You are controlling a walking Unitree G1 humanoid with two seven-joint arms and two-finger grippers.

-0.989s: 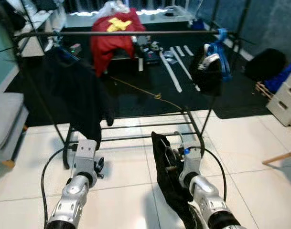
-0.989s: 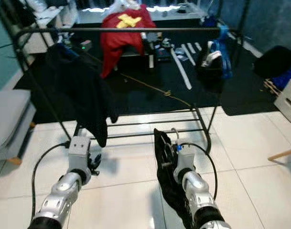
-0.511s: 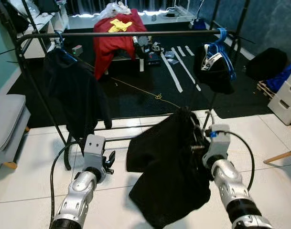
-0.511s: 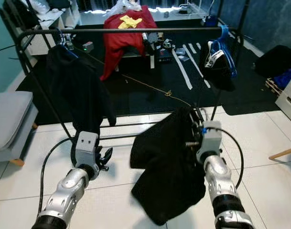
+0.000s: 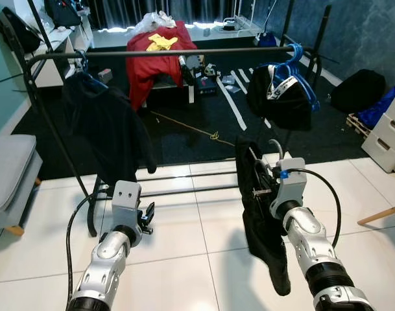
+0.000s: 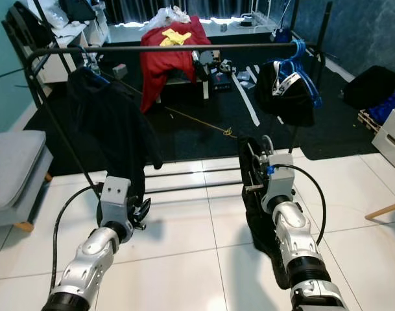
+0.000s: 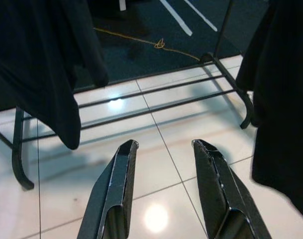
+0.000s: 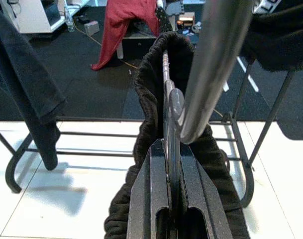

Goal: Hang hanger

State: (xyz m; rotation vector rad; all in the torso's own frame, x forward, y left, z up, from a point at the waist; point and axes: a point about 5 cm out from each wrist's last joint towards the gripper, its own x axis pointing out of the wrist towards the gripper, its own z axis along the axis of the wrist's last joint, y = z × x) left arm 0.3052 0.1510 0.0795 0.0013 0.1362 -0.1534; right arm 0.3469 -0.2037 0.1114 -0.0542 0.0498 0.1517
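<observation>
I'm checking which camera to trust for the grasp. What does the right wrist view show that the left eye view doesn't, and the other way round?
Right wrist view alone: the right pincer pinching the thin metal hanger neck, with its silver hook close up. Left eye view alone: the left pincer, the black top rail of the clothes rack and the blue hangers at its right end. Both show the black garment on the held hanger and the red cloth behind.

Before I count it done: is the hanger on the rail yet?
No, the right gripper holds the hanger below the rail.
</observation>
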